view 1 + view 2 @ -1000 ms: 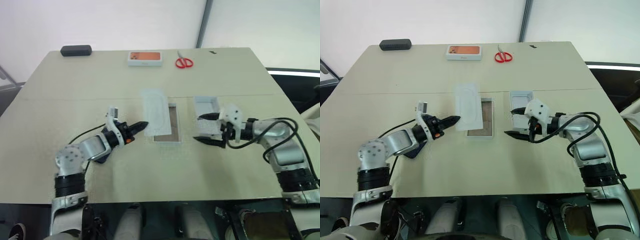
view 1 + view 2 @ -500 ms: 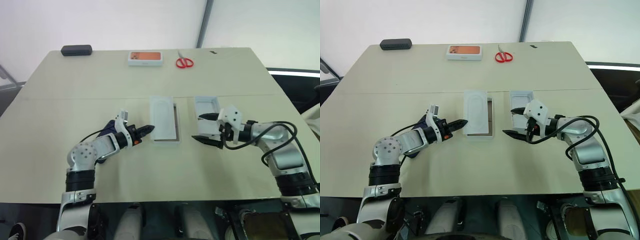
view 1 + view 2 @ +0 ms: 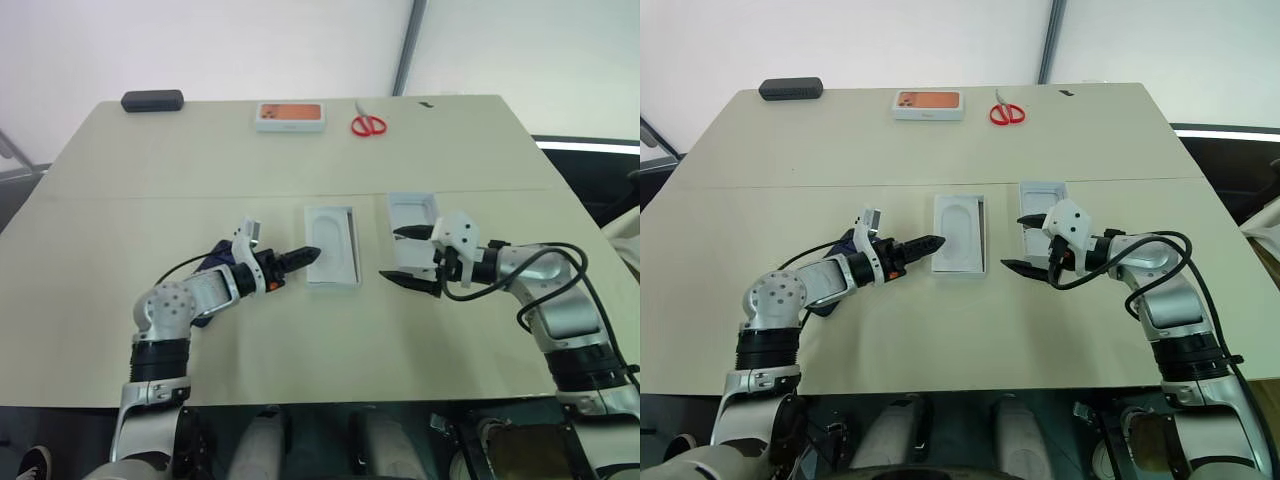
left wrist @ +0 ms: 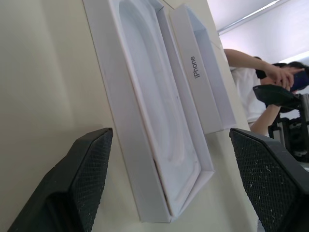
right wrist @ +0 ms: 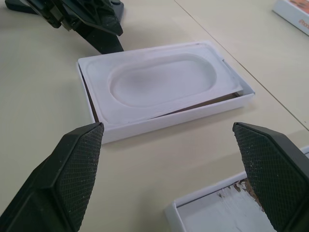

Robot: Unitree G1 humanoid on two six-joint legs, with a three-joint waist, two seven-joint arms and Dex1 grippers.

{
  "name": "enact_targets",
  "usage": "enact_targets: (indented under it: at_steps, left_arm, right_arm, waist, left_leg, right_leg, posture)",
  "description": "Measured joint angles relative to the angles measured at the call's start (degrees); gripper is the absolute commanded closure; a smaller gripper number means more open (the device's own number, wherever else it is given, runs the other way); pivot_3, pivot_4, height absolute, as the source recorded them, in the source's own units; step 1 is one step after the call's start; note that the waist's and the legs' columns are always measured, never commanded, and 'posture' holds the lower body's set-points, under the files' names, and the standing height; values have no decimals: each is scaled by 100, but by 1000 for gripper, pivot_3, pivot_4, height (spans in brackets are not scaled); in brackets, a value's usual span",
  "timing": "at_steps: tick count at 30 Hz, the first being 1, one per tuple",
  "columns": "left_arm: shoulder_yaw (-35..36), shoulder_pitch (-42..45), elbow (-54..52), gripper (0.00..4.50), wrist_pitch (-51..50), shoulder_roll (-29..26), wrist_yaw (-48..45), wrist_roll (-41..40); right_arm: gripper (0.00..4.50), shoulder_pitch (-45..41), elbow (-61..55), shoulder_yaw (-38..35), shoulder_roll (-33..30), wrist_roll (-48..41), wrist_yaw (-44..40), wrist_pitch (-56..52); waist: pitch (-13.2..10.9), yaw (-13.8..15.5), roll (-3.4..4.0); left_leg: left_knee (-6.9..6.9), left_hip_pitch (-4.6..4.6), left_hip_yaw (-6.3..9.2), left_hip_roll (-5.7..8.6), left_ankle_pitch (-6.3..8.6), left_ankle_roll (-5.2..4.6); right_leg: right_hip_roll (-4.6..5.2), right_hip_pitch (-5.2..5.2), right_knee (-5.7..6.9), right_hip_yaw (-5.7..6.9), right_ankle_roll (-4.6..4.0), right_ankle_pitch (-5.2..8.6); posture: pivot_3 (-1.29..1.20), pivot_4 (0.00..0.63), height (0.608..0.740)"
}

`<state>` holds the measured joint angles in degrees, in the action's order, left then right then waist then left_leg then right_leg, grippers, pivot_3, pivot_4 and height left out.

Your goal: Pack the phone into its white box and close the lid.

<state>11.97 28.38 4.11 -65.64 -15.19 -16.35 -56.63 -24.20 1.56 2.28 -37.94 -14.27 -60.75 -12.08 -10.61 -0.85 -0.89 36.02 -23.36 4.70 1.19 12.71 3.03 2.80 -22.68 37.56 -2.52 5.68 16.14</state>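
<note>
Lid (image 4: pixel 205 82) side reads "iPhone", beside white box (image 4: pixel 145 193)

Lid side wall: the word "iPhone" is printed in grey along the lid (image 4: pixel 203 72).
Orange-printed box (image 3: pixel 290 116): print unreadable.

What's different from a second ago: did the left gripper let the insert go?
Yes. The left gripper, then shut on the insert's edge and holding it tilted over the white box, has laid it down into the box and opened; it now sits just beside the box. The right gripper stayed open near the lid. Scissors and orange box unchanged.
</note>
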Motion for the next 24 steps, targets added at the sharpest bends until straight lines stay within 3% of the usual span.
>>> enact_targets:
  at_steps: [6, 7, 9, 11, 16, 24]
  left_arm:
    - [-161, 140, -116, 730, 255, -161, -276, 357]
    - [-248, 131, -158, 682, 488, -183, -310, 576]
    - [-543, 113, -261, 665, 1194, -357, -410, 1211]
    - [-695, 58, -389, 665, 1845, -531, -629, 1682]
    - [-589, -140, -521, 665, 2564, -876, -1394, 1864]
    - [-186, -439, -450, 665, 2819, -1298, -1952, 1900]
  right_arm:
    - [0, -364, 118, 69, 419, 7, 238, 17]
    - [255, -438, 178, 70, 517, 31, 340, 37]
    - [830, -575, 311, 97, 770, 115, 570, 100]
    - [1894, -639, 384, 204, 957, 255, 768, 180]
    - [4460, -959, 785, 817, 1522, 911, 1327, 415]
    - [4460, -1642, 1846, 1254, 2017, 1627, 1927, 567]
  waist:
    - [0, 1, 0]
    - [0, 1, 0]
    - [0, -11, 0]
    - [0, -9, 0]
    - [-1, -35, 1]
    - [-2, -1, 1]
  left_leg:
    - [-1, 0, 2, -1, 0, 0]
    - [-3, 0, 1, 0, -1, 2]
    - [-5, 0, -2, -1, -3, 6]
    - [-12, 0, -3, -1, -6, 10]
    - [-17, 0, -3, -3, -7, 12]
    - [-16, -4, 2, 0, -7, 13]
  right_leg:
    - [1, 0, 0, 0, 0, 0]
    - [1, -2, 0, 0, 0, 0]
    - [0, -4, 0, -1, -1, 0]
    - [0, -8, 0, -2, -1, 0]
    - [0, -14, 0, -5, -2, 0]
    - [6, -13, 0, 0, -2, -1]
  posture:
    - [0, 150, 740]
    - [0, 150, 740]
    - [0, 150, 740]
    - [0, 150, 740]
    - [0, 150, 740]
    - [0, 150, 740]
